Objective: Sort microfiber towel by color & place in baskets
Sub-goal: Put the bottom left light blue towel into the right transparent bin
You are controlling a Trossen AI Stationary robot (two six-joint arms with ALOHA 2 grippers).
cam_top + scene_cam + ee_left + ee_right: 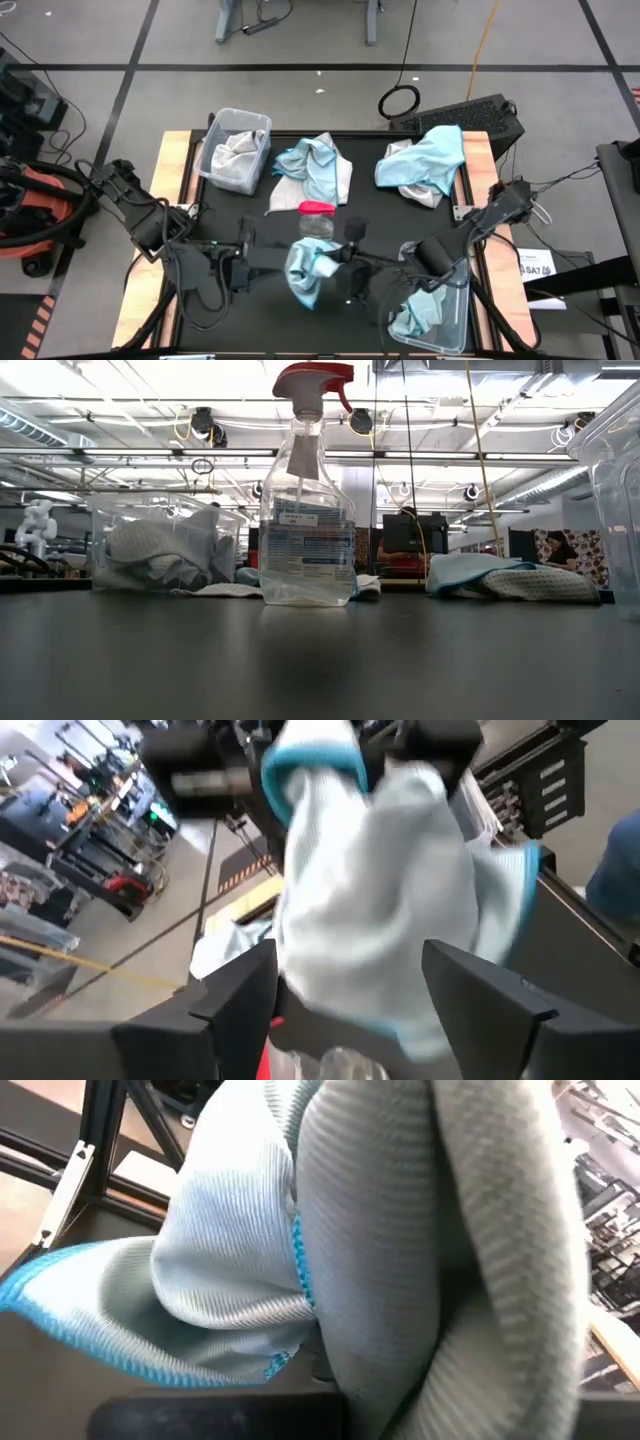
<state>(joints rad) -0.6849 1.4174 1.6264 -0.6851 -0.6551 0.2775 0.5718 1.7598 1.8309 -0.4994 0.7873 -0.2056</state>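
Ribbed blue towel [305, 268], seemingly right gripper [345, 258] clamped

The table [180, 160] is seen from straight above in the high view, with the floor around it taken in too. In the low view it is looked across from table-top height, into the room behind; a spray bottle [306, 500] is seen very near, and also from above [317, 218]. From the left wrist, a light blue towel [380, 890] is looked at from close by. From the right wrist, it [400, 1250] is seen nearer still.
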